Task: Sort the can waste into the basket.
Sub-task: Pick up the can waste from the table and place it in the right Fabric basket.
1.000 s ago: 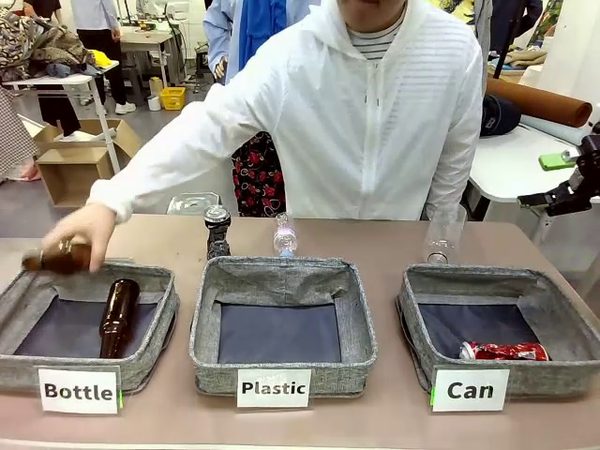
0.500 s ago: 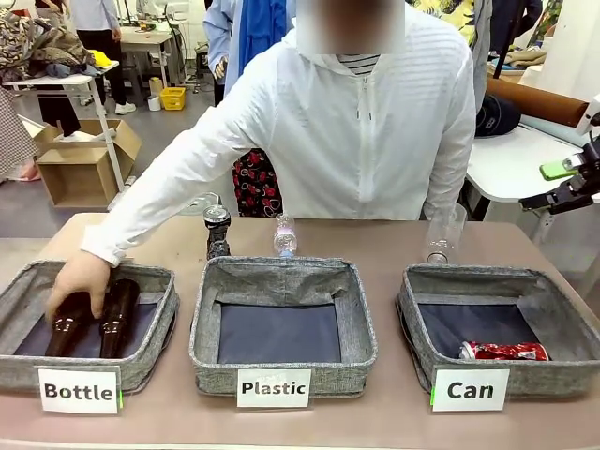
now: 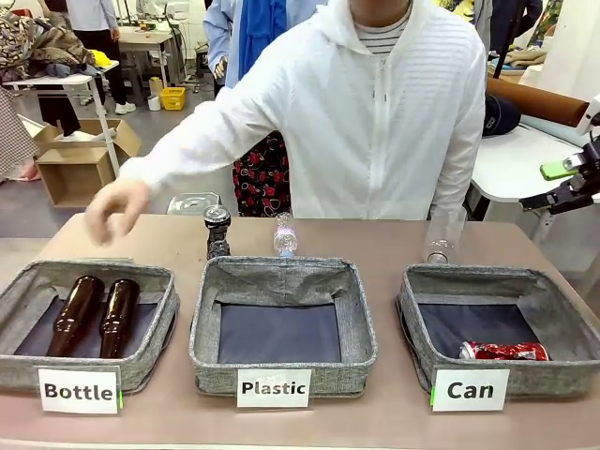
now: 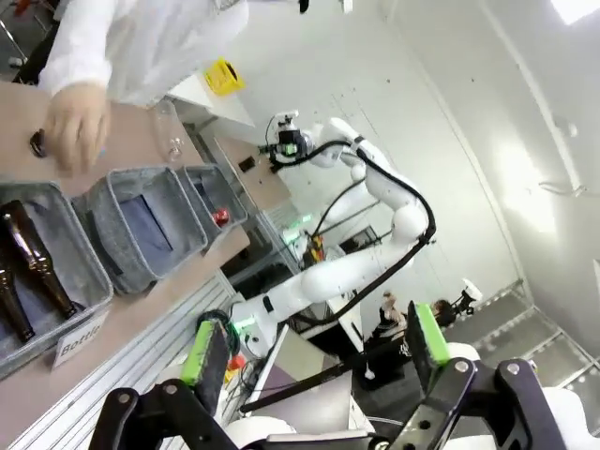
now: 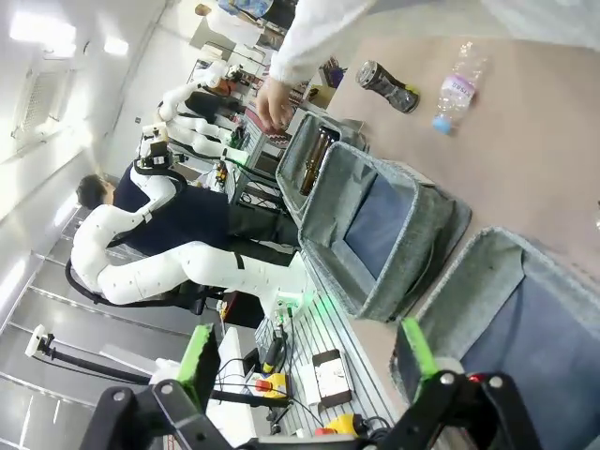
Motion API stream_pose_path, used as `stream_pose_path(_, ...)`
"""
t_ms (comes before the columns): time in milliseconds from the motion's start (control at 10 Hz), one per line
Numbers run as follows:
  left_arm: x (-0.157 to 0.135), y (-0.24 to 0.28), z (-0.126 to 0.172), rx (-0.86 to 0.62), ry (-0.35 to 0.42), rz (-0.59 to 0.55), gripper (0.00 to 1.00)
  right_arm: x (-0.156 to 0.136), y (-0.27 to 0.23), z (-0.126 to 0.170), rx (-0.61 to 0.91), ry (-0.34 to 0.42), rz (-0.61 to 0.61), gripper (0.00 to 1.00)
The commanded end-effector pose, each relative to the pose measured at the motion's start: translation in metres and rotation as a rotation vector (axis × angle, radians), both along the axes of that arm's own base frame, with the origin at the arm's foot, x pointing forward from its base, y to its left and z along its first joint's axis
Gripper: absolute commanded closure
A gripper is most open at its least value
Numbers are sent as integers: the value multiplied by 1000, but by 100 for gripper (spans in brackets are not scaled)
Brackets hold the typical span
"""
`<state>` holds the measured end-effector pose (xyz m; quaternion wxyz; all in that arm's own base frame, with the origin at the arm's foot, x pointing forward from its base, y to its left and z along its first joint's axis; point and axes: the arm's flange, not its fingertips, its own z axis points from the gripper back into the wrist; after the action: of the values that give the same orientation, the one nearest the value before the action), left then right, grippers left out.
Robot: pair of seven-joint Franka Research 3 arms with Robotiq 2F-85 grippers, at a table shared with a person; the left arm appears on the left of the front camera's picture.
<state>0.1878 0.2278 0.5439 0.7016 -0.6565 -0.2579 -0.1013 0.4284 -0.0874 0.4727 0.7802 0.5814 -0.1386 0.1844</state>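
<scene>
Front camera near, facing person [image 3: 375, 122] across table [image 3: 394, 244], wrist cameras farther, raised, rolled, all sharing table

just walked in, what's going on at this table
A person's hand hovers empty near the Bottle basket, where two brown bottles lie. The red can sits in the Can basket; the dark can stands on the table behind the Plastic basket, beside a clear plastic bottle. The left gripper and right gripper are both open and hold nothing, away from the baskets.

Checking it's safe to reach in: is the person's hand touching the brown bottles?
Apart. In the front view the hand hangs in the air beyond the Bottle basket, while both brown bottles lie inside it.
</scene>
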Motion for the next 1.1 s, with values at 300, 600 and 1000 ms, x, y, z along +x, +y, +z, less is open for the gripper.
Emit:
stream_pose_path(300,54,-94,-29,186,212,-253,0,-1,-2,1,-7,-17,5,0)
stream_pose_path(600,77,-139,-49,327,331,-226,0,-1,-2,1,-7,-17,5,0)
stream_pose_path(1000,72,-121,-44,222,254,-283,0,-1,-2,1,-7,-17,5,0)
